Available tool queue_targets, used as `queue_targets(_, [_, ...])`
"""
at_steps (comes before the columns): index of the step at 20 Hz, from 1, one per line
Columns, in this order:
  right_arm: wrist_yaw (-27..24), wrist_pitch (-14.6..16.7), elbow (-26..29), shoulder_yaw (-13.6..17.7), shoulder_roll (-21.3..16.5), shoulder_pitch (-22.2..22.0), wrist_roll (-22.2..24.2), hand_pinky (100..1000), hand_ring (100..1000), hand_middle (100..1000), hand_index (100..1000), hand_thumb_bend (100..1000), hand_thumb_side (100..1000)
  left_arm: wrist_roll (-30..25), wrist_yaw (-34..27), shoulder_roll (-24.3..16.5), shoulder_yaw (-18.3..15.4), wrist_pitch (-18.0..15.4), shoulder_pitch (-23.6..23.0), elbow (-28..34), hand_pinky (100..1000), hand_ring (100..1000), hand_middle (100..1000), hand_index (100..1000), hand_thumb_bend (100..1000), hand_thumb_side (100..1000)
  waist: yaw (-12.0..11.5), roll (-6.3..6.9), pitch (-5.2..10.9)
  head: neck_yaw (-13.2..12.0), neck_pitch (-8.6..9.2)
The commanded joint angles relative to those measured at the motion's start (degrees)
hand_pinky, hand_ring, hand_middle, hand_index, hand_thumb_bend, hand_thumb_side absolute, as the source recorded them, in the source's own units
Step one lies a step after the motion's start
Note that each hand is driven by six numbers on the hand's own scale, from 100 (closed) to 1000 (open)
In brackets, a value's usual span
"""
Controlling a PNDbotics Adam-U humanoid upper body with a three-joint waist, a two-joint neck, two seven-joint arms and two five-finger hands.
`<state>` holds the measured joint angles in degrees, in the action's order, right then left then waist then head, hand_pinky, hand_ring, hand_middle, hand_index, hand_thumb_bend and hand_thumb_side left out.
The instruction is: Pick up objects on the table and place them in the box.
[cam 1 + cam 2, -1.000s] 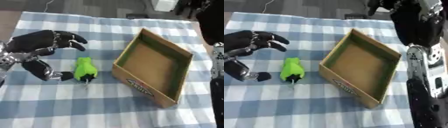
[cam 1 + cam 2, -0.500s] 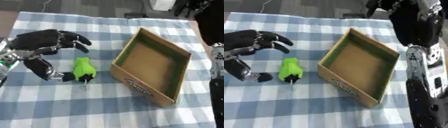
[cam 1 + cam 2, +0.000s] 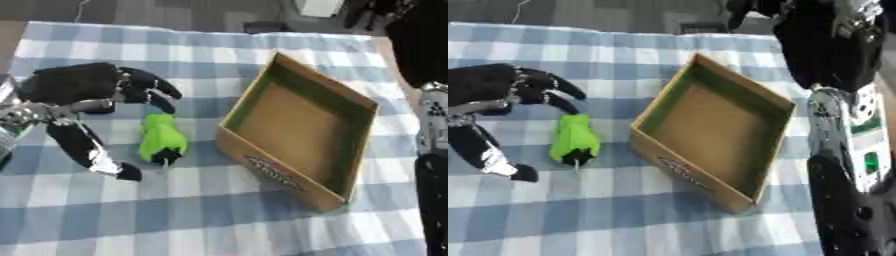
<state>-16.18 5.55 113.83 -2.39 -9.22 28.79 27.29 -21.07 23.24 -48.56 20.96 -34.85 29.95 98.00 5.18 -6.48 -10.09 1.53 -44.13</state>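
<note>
A bright green toy [image 3: 162, 141] with a dark lower end lies on the blue-and-white checked cloth [image 3: 219, 220], just left of the box. The cardboard box [image 3: 278, 171], green inside its walls, stands open and empty at the centre right, turned at an angle. My left hand [image 3: 77, 89] hovers over the toy's left side. Its fingers [image 3: 154, 92] bend down above the toy's top end and its thumb [image 3: 86, 149] stretches down along the toy's left. It holds nothing. Of my right arm [image 3: 843, 145] the forearm shows at the right edge, with the hand above it.
The checked cloth covers the whole table. Dark floor and some dark equipment [image 3: 824, 35] lie beyond the far edge. Bare cloth stretches in front of the box and the toy.
My left hand has drifted slightly right and down toward the green toy, its fingers bending lower over it. The toy and the box have stayed put.
</note>
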Motion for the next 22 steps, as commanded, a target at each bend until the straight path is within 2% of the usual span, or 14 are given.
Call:
queue_targets(1, [-0.3,0.1,0.8,0.1,-0.3,0.9,0.3,481,567,687,848,100,938,-0.4,0.6,-1.9,-0.2,-1.0,0.2,-0.4,100,852,844,821,563,677,0.1,0.41,0.68,0.6,0.01])
queue_targets(11, [-0.4,0.1,0.8,0.1,-0.1,1.1,0.3,481,567,685,844,100,938,0.8,1.5,-1.1,-0.8,-1.9,1.0,-2.1,100,840,837,810,494,671,0.2,0.34,0.64,0.6,0.01])
queue_targets(15, [-0.4,0.2,0.8,0.1,-0.1,1.2,0.3,482,567,685,843,100,939,1.7,1.7,-1.1,-0.9,-1.7,2.0,-2.2,100,837,835,809,377,656,0.3,0.32,0.65,0.5,0.01])
queue_targets(22, [-0.5,0.2,0.8,0.0,0.1,1.3,0.4,482,567,685,841,100,940,1.7,3.0,-1.2,-0.2,-3.0,4.1,-3.2,100,826,825,800,371,640,0.5,0.27,0.59,0.2,0.01])
